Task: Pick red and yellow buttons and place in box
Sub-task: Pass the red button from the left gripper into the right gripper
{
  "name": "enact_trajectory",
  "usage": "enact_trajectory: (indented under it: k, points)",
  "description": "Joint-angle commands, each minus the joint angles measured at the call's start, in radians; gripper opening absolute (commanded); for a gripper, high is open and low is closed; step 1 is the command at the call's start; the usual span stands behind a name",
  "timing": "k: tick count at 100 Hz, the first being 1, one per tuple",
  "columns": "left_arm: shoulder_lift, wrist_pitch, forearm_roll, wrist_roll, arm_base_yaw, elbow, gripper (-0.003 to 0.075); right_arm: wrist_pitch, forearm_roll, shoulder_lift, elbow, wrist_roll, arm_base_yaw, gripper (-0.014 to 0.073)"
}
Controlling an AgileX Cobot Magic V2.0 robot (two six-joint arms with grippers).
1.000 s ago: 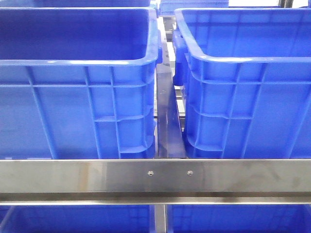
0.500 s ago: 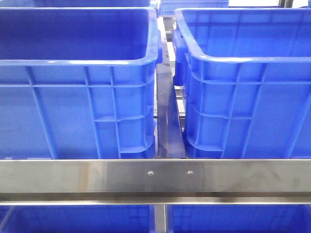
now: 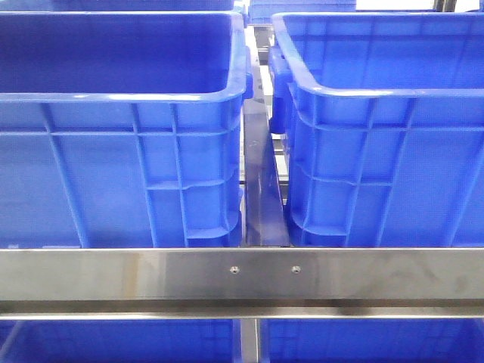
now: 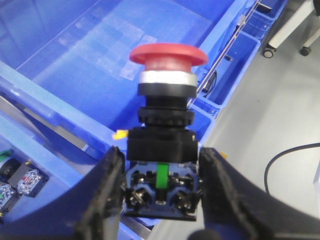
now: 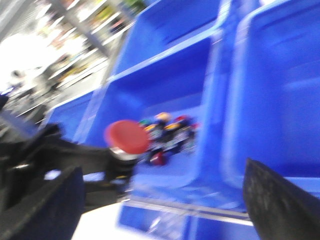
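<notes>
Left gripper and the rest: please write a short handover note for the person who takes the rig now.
Left gripper: shut on the red button, held up above a blue crate.
Right gripper: open, holds nothing.
More buttons lie in another crate; a yellow one cannot be picked out in the blur.
Done: red button picked.
Left: release it into the box, then pick and place the yellow one.

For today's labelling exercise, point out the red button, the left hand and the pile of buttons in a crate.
red button (image 4: 168, 54): left wrist view, on its red domed cap.
left hand (image 4: 161, 187): left wrist view, midway between its two fingertips.
pile of buttons (image 5: 169, 135): right wrist view, on the blurred cluster's middle.
</notes>
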Motion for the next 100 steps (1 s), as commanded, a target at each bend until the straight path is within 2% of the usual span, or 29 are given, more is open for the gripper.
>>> enact_trajectory:
  k: [1,15,25,75,100]
  points:
    - [-0.027,-0.065,0.000,0.000,-0.007,-0.032,-0.0019,0.003,0.209,0.059,-0.034,-0.138,-0.001,0.0655]
    - [-0.027,-0.065,0.000,0.000,-0.007,-0.032,-0.0019,0.056,0.382,0.139,-0.034,-0.274,-0.001,0.0655]
    - [-0.027,-0.065,0.000,0.000,-0.007,-0.032,-0.0019,0.088,0.445,0.192,-0.034,-0.323,-0.001,0.0655]
    - [-0.027,-0.065,0.000,0.000,-0.007,-0.032,-0.0019,0.198,0.580,0.378,-0.035,-0.434,0.004,0.0655]
    - [-0.027,-0.065,0.000,0.000,-0.007,-0.032,-0.0019,0.186,0.618,0.427,-0.035,-0.468,0.088,0.0655]
